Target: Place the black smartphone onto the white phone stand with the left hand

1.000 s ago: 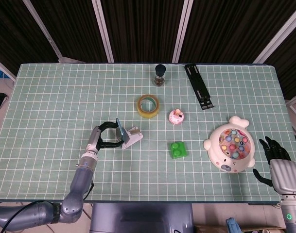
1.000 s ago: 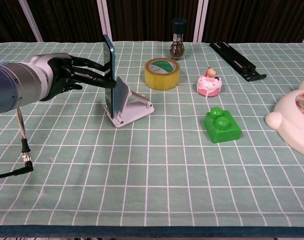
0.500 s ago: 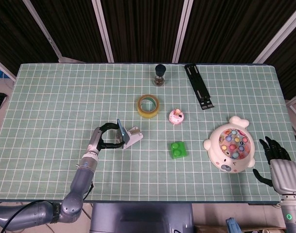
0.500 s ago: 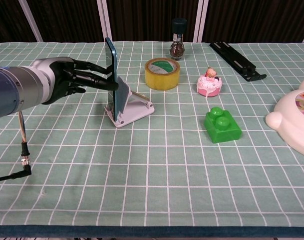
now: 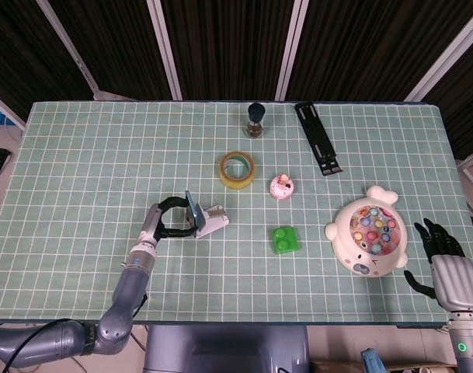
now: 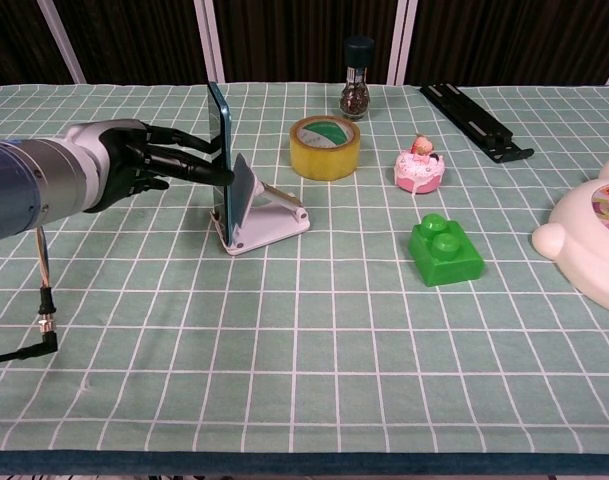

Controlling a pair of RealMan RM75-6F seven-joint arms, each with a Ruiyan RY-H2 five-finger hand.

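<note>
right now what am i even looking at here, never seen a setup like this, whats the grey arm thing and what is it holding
It is a two-armed robot at a table with a green checked cover. One picture looks down from its head, the other looks forward from its chest. The left hand holds a smartphone upright on a white phone stand. The right hand rests open over the table's near right corner. Also there: a tape roll, a green brick, a toy cake, a pepper grinder, a black bracket and a white toy.

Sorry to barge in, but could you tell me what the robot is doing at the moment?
The left hand holds a smartphone nearly upright on the white phone stand, its lower edge sitting in the stand's cradle, fingers on the phone. The right hand rests open at the table's near right edge, holding nothing.
</note>
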